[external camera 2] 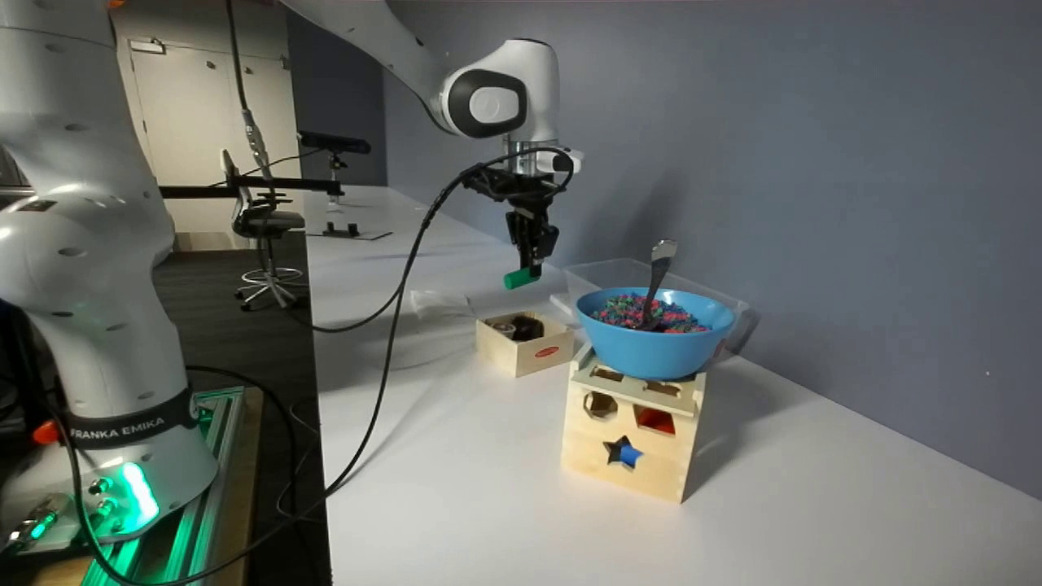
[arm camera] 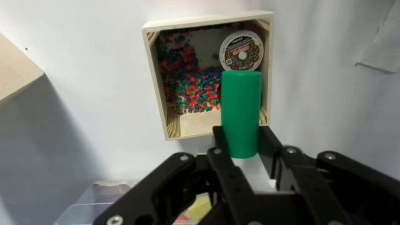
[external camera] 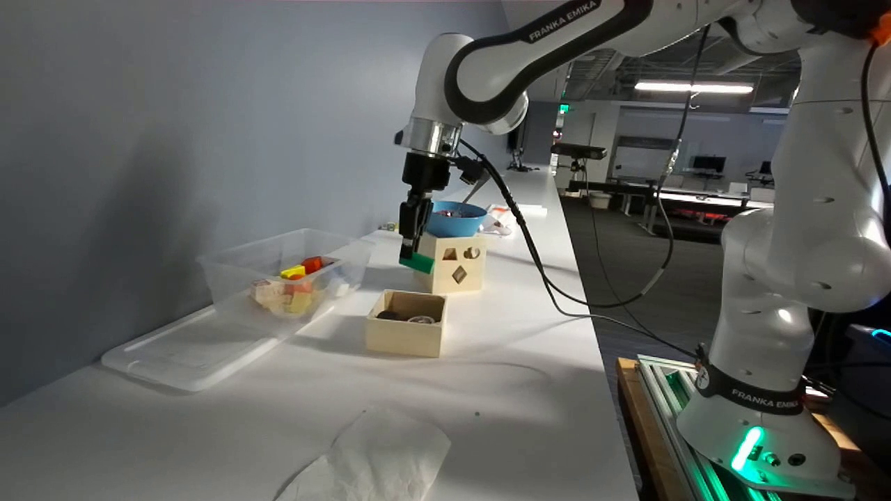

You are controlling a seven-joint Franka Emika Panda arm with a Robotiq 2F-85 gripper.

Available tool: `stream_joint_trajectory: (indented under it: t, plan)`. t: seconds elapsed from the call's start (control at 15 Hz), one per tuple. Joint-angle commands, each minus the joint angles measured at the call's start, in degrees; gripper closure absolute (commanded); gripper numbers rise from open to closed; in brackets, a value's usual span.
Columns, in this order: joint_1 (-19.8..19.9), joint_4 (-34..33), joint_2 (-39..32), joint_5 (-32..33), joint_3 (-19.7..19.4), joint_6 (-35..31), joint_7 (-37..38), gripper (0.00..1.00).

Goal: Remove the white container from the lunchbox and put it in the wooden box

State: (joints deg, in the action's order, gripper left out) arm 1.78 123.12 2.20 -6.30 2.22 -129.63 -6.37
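Green cylinder (arm camera: 241, 106) in pincer (arm camera: 240, 132) partly hides wooden box (arm camera: 200, 123)

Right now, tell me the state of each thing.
Gripper, shut on the green cylinder
Green cylinder, held aloft
Wooden box, open, holding coloured bits and a pod
Lunchbox, uncovered, blocks inside
Lid, off, lying flat
Blue bowl, filled, on the wooden cube
Utensil, leaning in the bowl

In an exterior view, the lunchbox (external camera: 233, 280) stands left of the box (external camera: 404, 338) with a pod (external camera: 421, 319) inside; behind the box, the bowl (external camera: 454, 223) sits on the cube (external camera: 444, 268).
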Motion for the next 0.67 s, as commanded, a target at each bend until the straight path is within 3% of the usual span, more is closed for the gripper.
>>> stream_joint_trajectory:
  t: [0.0, 0.6]
  plan:
    - [-0.83, -0.15, -0.03, 0.07, -0.82, 0.10, 0.07, 0.92]
    - [-1.46, -5.55, -7.50, 7.71, -0.45, 4.18, 0.98, 0.92]
